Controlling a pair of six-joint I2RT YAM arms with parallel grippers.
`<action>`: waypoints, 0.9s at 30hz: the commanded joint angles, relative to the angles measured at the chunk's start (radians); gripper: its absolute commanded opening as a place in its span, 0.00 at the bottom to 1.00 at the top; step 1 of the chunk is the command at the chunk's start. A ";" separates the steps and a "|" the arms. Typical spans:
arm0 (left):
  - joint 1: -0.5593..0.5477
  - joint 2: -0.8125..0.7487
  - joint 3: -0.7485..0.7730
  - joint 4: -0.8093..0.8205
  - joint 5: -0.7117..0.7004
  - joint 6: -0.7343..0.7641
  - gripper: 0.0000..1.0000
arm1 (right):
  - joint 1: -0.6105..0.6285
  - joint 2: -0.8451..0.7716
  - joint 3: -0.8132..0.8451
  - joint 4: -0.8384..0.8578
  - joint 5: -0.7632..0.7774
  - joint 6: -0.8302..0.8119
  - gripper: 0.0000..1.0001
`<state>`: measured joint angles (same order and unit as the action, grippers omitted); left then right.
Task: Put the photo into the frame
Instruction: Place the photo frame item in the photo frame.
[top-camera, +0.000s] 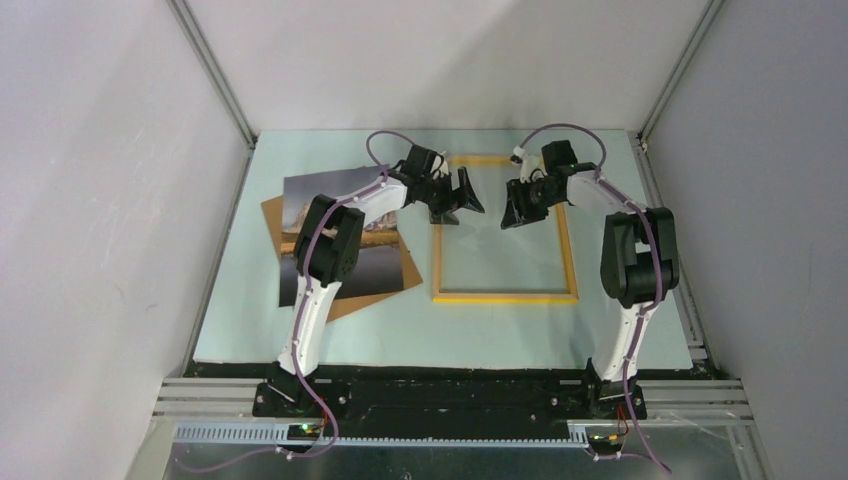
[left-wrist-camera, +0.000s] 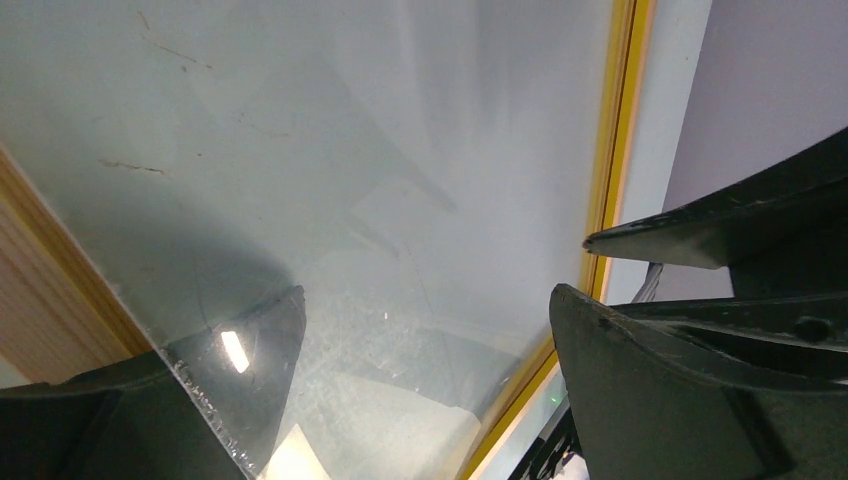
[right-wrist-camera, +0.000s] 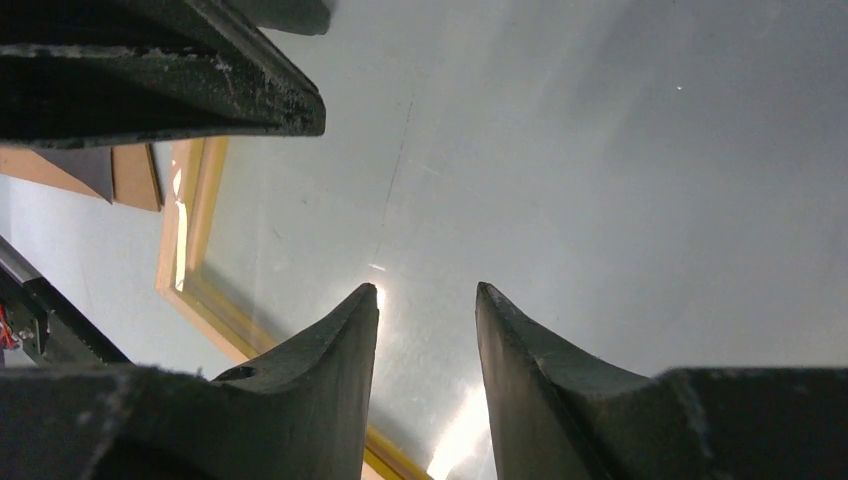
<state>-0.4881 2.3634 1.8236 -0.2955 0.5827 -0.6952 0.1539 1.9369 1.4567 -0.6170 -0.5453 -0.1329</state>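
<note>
Grey walls stand round a pale green worktop (top-camera: 500, 335). Top cam: the frame (top-camera: 505, 297) lies flat, mid-right on the worktop, w/ thin yellow sides. The photo (top-camera: 385, 262) lies face up on the left, close to the frame, on top of a brown backing board (top-camera: 272, 215). The left arm (top-camera: 330, 240) hides part of the photo. The left claw (top-camera: 458, 200) hangs over the frame's far left corner. The right claw (top-camera: 520, 208) hangs over the far part of the frame, near the left claw & facing it.

Left wrist cam: the left claw (left-wrist-camera: 420, 370) is spread wide & grips nothing. One finger is under the edge of the clear sheet, the other above it.

Right wrist cam: the right claw (right-wrist-camera: 428, 300) has its two tips a bit apart, w/ nothing btw them. Below it is the shiny inside of the frame (right-wrist-camera: 190, 220). A bit of the backing board (right-wrist-camera: 130, 175) shows past the frame's side.
</note>
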 joint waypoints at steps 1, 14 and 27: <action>-0.004 -0.020 0.009 -0.049 -0.043 0.048 1.00 | 0.028 0.045 0.064 0.015 0.021 -0.011 0.45; -0.004 -0.037 -0.002 -0.048 -0.042 0.048 1.00 | 0.040 0.123 0.093 -0.004 0.095 -0.008 0.45; -0.003 -0.082 -0.032 -0.055 -0.054 0.070 1.00 | 0.036 0.148 0.099 -0.009 0.155 -0.008 0.44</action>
<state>-0.4885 2.3413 1.8076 -0.3164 0.5598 -0.6670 0.1925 2.0678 1.5158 -0.6235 -0.4324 -0.1326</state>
